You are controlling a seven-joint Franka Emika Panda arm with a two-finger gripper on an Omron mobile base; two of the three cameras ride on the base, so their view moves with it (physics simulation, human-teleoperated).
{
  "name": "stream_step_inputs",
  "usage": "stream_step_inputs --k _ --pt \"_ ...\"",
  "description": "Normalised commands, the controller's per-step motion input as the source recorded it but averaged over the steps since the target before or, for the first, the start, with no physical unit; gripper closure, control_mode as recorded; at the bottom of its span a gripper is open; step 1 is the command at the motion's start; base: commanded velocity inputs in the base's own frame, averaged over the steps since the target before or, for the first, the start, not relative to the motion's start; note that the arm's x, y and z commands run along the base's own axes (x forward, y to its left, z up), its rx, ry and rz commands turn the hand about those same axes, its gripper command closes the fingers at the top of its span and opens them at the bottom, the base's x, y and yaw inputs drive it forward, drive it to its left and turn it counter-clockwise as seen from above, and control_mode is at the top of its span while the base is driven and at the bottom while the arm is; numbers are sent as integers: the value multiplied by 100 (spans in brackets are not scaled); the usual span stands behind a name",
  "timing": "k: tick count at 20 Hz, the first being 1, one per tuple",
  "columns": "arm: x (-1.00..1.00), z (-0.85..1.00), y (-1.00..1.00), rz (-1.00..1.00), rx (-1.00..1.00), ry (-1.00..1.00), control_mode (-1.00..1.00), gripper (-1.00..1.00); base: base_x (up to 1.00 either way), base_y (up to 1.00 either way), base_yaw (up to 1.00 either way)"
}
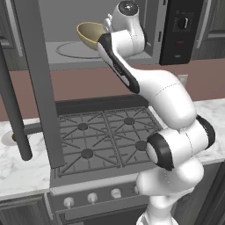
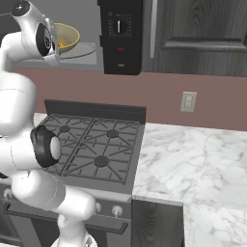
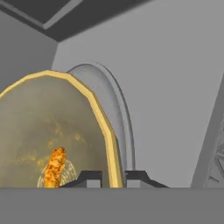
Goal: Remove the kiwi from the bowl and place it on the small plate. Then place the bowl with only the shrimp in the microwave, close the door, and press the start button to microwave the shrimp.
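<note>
From the left base view, the arm reaches up into the microwave (image 1: 145, 26), carrying the bowl (image 1: 91, 35) above the turntable (image 1: 77, 49). Across in the right base view, the shrimp (image 2: 61, 45) shows inside the bowl. Seen from the hand, the gripper (image 3: 111, 178) is nearly closed — its fingers pinch the bowl's rim.

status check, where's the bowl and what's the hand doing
Hand clamped on the bowl rim, inside the microwave. Bowl over the turntable, tilted, shrimp inside. Door open, path clear.
</note>
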Motion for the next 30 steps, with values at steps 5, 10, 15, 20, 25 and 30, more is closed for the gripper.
stream_step_inputs --k 5,10,15,20,25,30 --pt "41 -22 13 0 -13 15 -100 100 0 0 0" --pt "11 -27 6 0 -3 14 -100 100 0 0 0" --pt "-23 -17 0 0 0 -5 -100 -100 0 0 0" --pt "-89 0 1 0 0 -36 -100 -100 0 0 0" --pt "-100 -4 -3 0 0 -40 -100 -100 0 0 0" --pt "-100 -76 -19 0 -3 -21 -100 -100 0 0 0"
